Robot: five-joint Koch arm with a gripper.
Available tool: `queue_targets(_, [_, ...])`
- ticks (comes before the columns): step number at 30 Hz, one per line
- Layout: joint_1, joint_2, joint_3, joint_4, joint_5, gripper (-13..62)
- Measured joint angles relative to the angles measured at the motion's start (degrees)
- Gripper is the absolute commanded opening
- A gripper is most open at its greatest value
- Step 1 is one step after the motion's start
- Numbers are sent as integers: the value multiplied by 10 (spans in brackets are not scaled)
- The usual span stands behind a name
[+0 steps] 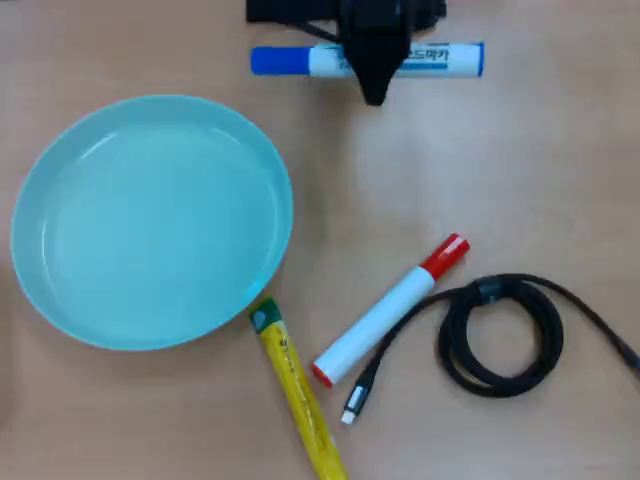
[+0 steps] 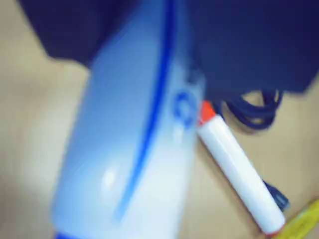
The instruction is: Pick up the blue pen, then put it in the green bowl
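The blue pen (image 1: 450, 60), white with a blue cap on the left, lies level at the top edge of the overhead view. My black gripper (image 1: 374, 72) straddles its middle, one pointed tip showing on the near side. In the wrist view the blue pen (image 2: 134, 149) fills the frame, blurred and very close, with dark jaws pressed against it on both sides, so the gripper is shut on it. The green bowl (image 1: 40, 190), a wide pale teal dish with nothing in it, sits at the left, well below and left of the pen.
A white marker with a red cap (image 1: 385, 310) lies slanted at centre right, also seen as the red-capped marker (image 2: 239, 164) in the wrist view. A yellow pen with a green tip (image 1: 295, 390) touches the bowl's lower rim. A coiled black cable (image 1: 500, 335) lies at the right.
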Motion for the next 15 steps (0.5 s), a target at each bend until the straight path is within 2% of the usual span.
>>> queue_targets(15, [320,0,0,-85,0,-82])
